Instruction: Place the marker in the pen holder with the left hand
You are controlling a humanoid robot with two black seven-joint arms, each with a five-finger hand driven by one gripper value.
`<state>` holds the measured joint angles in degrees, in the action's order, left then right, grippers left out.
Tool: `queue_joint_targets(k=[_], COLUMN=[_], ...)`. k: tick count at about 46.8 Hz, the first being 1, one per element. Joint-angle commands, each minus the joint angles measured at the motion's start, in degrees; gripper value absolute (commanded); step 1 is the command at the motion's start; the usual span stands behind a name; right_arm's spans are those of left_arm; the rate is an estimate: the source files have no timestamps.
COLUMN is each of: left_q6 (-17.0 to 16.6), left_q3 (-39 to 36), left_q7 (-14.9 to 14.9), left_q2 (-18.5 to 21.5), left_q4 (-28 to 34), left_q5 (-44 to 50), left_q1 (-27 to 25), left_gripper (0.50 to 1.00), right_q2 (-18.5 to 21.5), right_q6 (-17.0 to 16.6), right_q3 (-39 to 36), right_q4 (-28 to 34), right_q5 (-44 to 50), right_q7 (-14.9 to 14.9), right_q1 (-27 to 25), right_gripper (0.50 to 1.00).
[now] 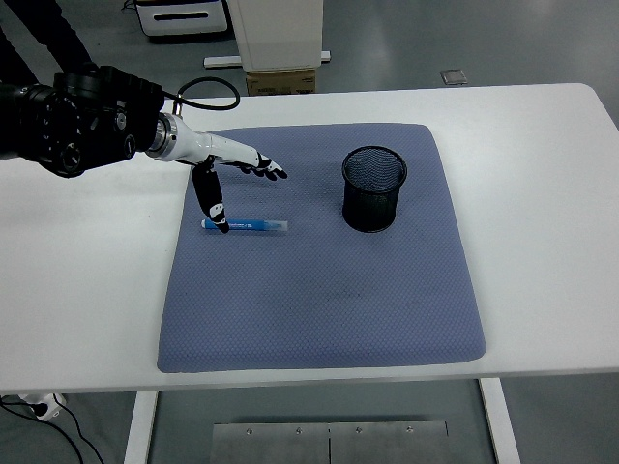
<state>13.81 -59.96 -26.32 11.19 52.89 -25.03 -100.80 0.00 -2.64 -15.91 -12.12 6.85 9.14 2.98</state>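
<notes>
A blue marker (250, 225) with a clear cap lies flat on the left part of the blue-grey mat (319, 290). A black mesh pen holder (374, 188) stands upright on the mat's right side, with nothing showing inside it. My left hand (235, 189) reaches in from the upper left and hangs over the marker's left end. Its fingers are spread, the thumb pointing down to the marker's blue end and the other fingers stretched toward the right. It holds nothing. The right hand is not in view.
The mat lies on a white table (542, 174). A cardboard box and white equipment (279, 43) stand on the floor beyond the far edge. A person's dark-clothed legs (39, 34) show at the top left.
</notes>
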Motion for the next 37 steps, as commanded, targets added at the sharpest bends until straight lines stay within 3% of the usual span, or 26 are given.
queue_joint_targets(k=[1, 14, 25, 37], left_q6=[-0.19, -0.19, -0.54, -0.54], left_q3=[0.01, -0.07, -0.07, 0.01], left_q7=[0.30, 2.50, 7.42, 9.18], left_q2=[-0.90, -3.55, -5.04, -6.18], left_q4=[-0.16, -0.16, -0.42, -0.51], left_q5=[-1.41, -2.21, -1.42, -0.98], left_q1=[-0.10, 0.96, 1.93, 2.01], left_gripper=[1.000, 1.000, 1.000, 1.000], right_q2=[0.00, 0.00, 0.00, 0.00], right_q6=[0.00, 0.00, 0.00, 0.00], right_q3=[0.00, 0.00, 0.00, 0.00], right_q4=[-0.01, -0.01, -0.01, -0.01], right_q5=[0.00, 0.00, 0.00, 0.00], right_q7=[0.00, 0.00, 0.00, 0.00], right_q1=[0.00, 0.00, 0.00, 0.00], right_gripper=[1.000, 1.000, 1.000, 1.000])
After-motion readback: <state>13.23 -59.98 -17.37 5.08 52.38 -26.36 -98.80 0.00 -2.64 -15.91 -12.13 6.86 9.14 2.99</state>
